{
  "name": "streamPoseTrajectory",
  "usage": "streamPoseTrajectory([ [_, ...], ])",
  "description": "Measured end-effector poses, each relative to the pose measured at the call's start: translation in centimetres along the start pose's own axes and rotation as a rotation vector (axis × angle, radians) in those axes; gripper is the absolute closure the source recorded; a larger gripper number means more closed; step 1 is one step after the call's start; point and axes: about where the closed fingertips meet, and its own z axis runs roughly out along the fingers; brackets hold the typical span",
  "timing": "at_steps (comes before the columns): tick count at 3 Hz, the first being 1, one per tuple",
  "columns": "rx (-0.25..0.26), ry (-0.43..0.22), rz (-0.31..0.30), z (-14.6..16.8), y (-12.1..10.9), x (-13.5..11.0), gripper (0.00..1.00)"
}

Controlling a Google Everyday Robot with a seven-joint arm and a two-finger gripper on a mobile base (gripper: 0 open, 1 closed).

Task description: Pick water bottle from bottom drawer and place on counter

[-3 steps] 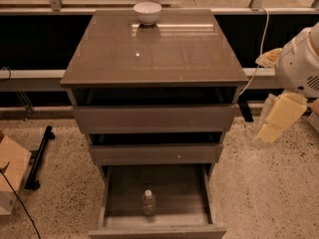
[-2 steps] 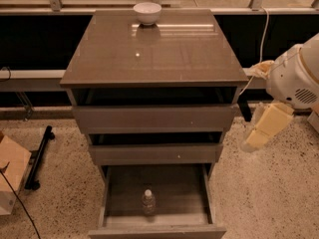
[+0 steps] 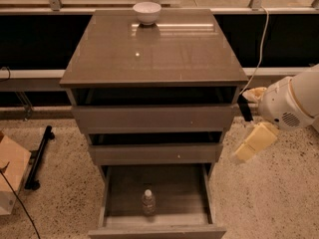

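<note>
The water bottle [image 3: 148, 201], small and clear with a white cap, stands upright near the front middle of the open bottom drawer [image 3: 157, 231]. The drawer is pulled out toward the camera and shows a wood-look floor. The counter [image 3: 154, 54] is the glossy grey-brown top of the cabinet. My gripper [image 3: 253, 143], cream-coloured at the end of the white arm [image 3: 291, 103], hangs to the right of the cabinet, level with the middle drawer. It is above and well to the right of the bottle and touches nothing.
A white bowl [image 3: 147, 12] sits at the counter's back edge. The top drawer [image 3: 152, 117] and middle drawer [image 3: 154, 153] stand slightly out. A cardboard box [image 3: 10, 176] and a black stand [image 3: 38, 158] lie on the floor at left. A white cable [image 3: 259, 49] hangs behind the arm.
The arm and gripper have moved down and left, closer to the cabinet's right side. The bottle, drawers and bowl have not moved.
</note>
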Motion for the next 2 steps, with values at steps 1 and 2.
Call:
streamPoseTrajectory([
  [1, -0.005, 0.001, 0.007, 0.5, 0.2, 0.1, 0.0],
  [2, -0.023, 0.007, 0.035, 2.6, 1.1, 0.6, 0.0],
])
